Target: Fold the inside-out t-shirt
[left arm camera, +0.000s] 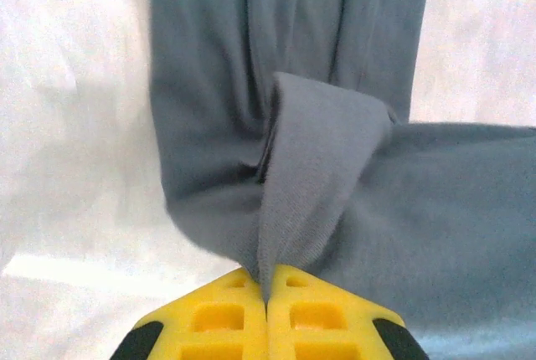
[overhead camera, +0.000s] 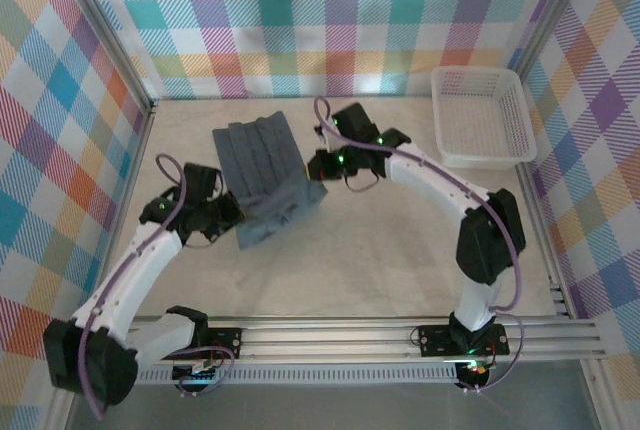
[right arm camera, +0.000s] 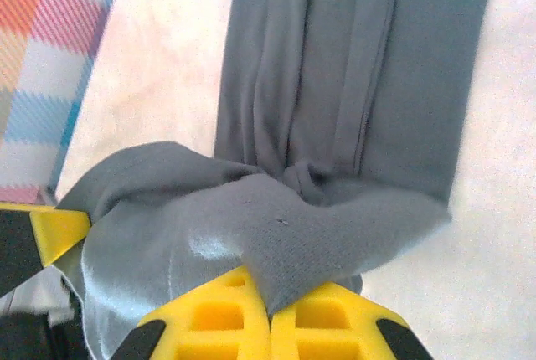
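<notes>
The inside-out t-shirt (overhead camera: 268, 178) is a dark slate-grey cloth, folded into a long strip that lies at an angle on the table's middle left. Its near part is lifted and doubled over toward the far part. My left gripper (overhead camera: 232, 212) is shut on the strip's near left edge; its yellow fingers (left arm camera: 226, 314) pinch a ridge of the grey cloth (left arm camera: 318, 159). My right gripper (overhead camera: 320, 172) is shut on the near right edge, and its yellow fingers (right arm camera: 327, 318) clamp a fold of the t-shirt (right arm camera: 335, 234).
A white mesh basket (overhead camera: 481, 115) stands at the back right of the pale table (overhead camera: 400, 250). Checked walls (overhead camera: 320, 20) close in the back and both sides. A metal rail (overhead camera: 350, 335) with the arm bases runs along the near edge.
</notes>
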`<state>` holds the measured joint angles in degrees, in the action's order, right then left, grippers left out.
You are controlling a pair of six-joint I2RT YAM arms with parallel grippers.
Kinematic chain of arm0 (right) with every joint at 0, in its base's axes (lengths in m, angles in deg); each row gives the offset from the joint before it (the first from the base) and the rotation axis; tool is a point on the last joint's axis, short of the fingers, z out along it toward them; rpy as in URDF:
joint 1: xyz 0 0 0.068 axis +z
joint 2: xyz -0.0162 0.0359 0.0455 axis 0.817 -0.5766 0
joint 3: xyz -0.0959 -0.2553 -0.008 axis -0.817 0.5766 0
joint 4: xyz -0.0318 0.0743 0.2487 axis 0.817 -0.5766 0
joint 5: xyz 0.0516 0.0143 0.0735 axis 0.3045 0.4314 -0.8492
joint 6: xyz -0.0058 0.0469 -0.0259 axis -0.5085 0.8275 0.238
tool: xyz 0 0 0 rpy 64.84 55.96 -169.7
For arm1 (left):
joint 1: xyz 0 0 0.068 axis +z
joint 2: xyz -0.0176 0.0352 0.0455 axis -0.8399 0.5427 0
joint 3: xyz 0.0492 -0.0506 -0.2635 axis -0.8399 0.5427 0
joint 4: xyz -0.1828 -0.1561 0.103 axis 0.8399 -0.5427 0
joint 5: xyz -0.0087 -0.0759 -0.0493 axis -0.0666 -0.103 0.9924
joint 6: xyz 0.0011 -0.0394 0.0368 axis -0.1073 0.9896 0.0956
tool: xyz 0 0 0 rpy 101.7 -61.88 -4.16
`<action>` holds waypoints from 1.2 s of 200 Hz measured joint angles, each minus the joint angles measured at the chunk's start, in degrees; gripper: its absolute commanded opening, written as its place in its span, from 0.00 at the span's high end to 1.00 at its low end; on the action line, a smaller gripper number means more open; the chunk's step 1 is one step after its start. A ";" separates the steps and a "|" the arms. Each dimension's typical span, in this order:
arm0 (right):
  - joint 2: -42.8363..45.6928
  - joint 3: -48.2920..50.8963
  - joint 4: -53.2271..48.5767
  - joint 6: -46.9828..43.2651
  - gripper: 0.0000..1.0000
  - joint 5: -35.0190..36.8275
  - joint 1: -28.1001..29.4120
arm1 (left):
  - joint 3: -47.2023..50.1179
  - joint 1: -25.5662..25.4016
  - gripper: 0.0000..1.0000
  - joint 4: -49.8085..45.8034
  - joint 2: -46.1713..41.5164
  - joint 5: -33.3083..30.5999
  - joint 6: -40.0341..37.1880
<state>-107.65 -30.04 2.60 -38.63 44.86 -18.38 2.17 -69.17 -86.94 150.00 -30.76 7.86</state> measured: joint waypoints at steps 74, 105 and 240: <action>-30.47 -37.53 -1.55 -3.08 0.94 -0.31 -3.93 | -18.82 9.55 0.94 15.61 32.02 -0.94 -4.09; -41.00 -51.04 -4.46 -3.28 0.53 -1.22 -4.98 | -21.68 9.94 0.79 16.94 38.80 -3.15 -4.59; -21.22 -10.78 -1.66 -3.91 0.35 -8.24 -14.23 | -2.10 7.69 0.47 20.24 19.58 -1.18 -2.84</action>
<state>-128.87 -40.82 0.94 -42.54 36.62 -32.61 0.07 -61.47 -66.70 169.58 -31.94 5.02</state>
